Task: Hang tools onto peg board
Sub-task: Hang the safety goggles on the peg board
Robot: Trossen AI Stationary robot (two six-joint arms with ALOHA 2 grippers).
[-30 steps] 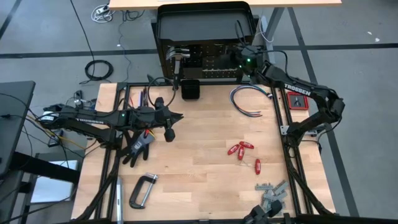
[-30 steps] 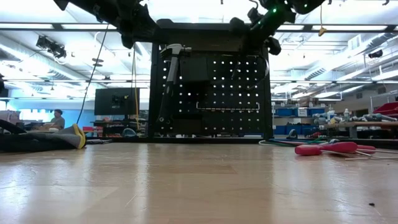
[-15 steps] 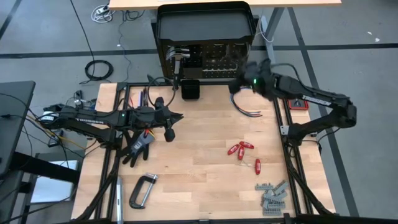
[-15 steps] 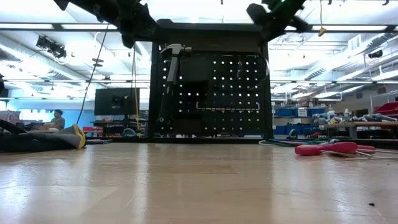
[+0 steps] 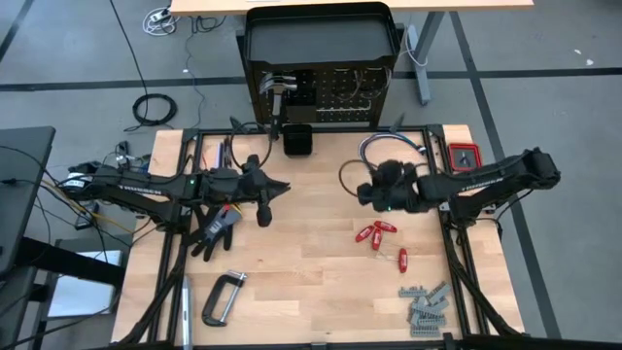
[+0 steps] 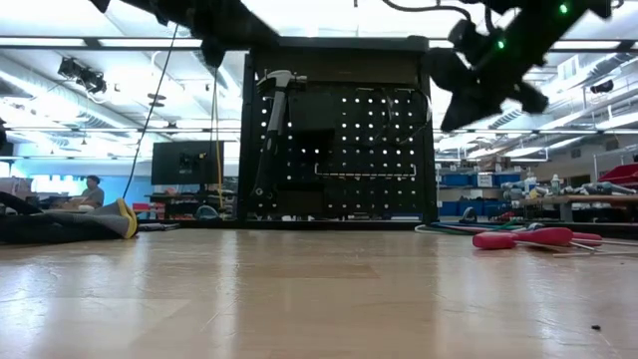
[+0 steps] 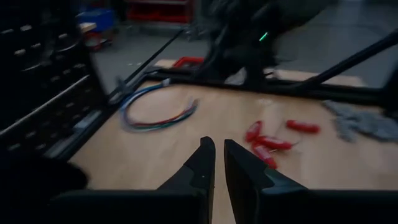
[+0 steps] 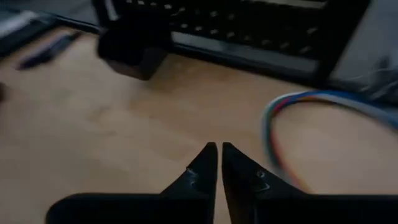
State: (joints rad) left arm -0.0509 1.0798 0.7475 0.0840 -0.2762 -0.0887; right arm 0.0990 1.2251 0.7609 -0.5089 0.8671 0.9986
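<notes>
The peg board [image 5: 326, 92], an upright black panel pierced by a grid of small holes beneath a tray top, stands at the table's far edge with a steel-headed hammer [image 5: 278, 89] hanging on its left part. Red-handled drivers [image 5: 377, 233] lie loose on the wood, right of centre. The right gripper [image 5: 362, 191], above the table just beyond them, and the left gripper [image 5: 282, 183], near the black glove [image 5: 216, 228], both show fingers nearly touching, holding nothing.

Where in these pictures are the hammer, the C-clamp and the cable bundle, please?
hammer [image 6: 280, 79]: low view, on its steel head at the peg board.
C-clamp [image 5: 222, 297]: high view, on its grey frame.
cable bundle [image 7: 158, 112]: left wrist view, on the looped wires.
</notes>
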